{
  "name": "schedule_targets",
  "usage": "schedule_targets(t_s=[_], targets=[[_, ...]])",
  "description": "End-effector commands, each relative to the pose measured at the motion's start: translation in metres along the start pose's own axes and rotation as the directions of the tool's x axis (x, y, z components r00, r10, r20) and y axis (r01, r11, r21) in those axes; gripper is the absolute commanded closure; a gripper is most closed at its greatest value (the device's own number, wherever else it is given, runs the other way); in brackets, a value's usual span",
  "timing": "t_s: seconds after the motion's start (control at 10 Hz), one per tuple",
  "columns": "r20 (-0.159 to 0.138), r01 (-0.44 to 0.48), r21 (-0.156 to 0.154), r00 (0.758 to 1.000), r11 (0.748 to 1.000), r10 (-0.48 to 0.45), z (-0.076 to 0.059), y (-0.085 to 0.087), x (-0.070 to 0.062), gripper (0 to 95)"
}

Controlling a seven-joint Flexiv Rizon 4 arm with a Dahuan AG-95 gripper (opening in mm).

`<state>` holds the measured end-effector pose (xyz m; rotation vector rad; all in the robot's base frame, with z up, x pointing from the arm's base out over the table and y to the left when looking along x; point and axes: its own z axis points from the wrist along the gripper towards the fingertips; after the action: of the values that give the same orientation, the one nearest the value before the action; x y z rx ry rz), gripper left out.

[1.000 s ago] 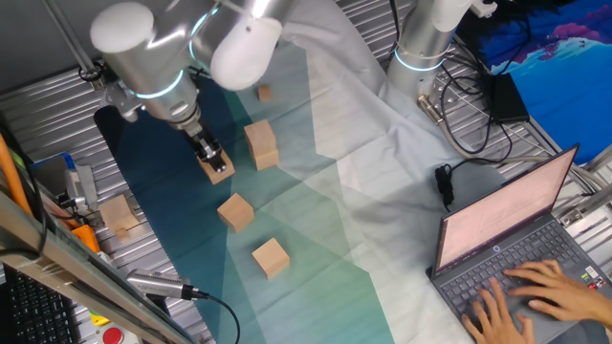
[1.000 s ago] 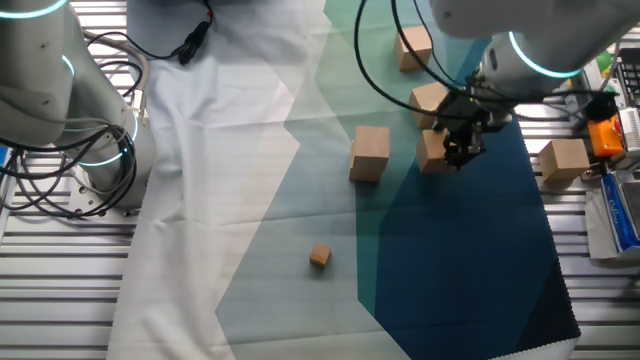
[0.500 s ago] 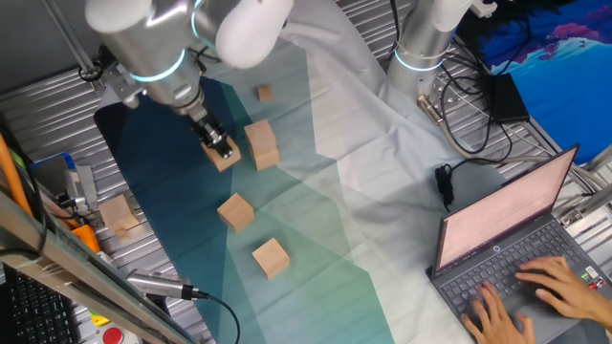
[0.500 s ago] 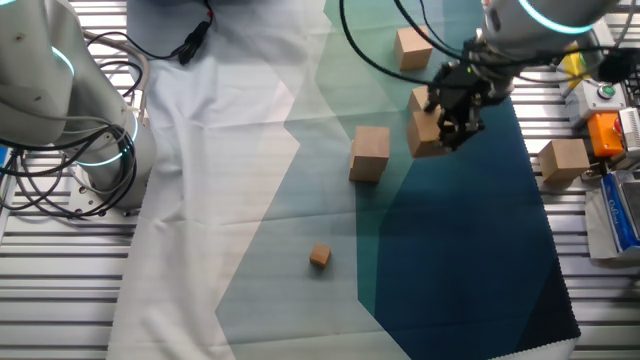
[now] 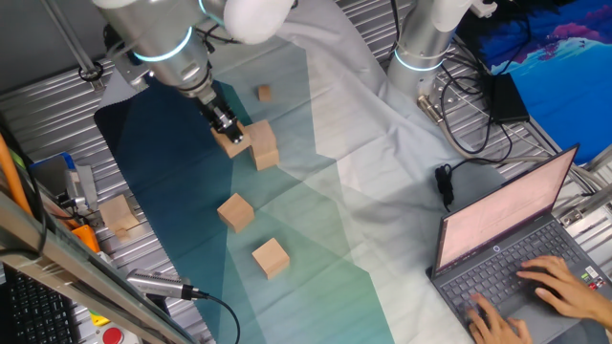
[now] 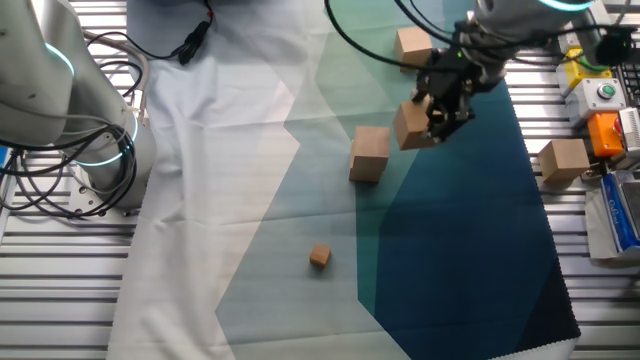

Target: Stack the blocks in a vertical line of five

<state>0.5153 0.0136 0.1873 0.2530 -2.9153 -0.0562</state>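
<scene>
- gripper (image 5: 229, 135) (image 6: 436, 113) pinching one block (image 5: 233, 145) (image 6: 411, 127) between its fingers — block is off the cloth (image 5: 316, 191), held in the air
- in the one fixed view the held block sits just left of a block standing on the cloth (image 5: 260, 143) (image 6: 370, 153); touching or not — cannot tell
- two more blocks on the cloth nearer the camera in that view: one (image 5: 235, 211) and one further front (image 5: 271, 258)
- in the other fixed view only one of that pair is visible, at the far edge (image 6: 412, 47); the other is hidden behind the gripper
- fifth block sits off the cloth on the ribbed metal table top (image 5: 119, 214) (image 6: 563, 160), well apart from the rest
- small cube (image 5: 263, 93) (image 6: 319, 257) lies alone on the pale part of the cloth
- person's hands (image 5: 535, 296) on a laptop (image 5: 507, 248) at the right
</scene>
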Motion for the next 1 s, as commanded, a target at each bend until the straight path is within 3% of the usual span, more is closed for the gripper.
schedule_targets(t_s=[0.1, 0.8, 1.0], targets=[[-0.004, 0.004, 0.008, 1.000, 1.000, -0.004, -0.006, 0.004, 0.006, 95.0], [0.010, 0.010, -0.004, 1.000, 1.000, -0.010, 0.005, 0.004, 0.029, 95.0], [0.027, 0.010, -0.001, 1.000, 1.000, -0.010, 0.015, 0.007, 0.048, 95.0]])
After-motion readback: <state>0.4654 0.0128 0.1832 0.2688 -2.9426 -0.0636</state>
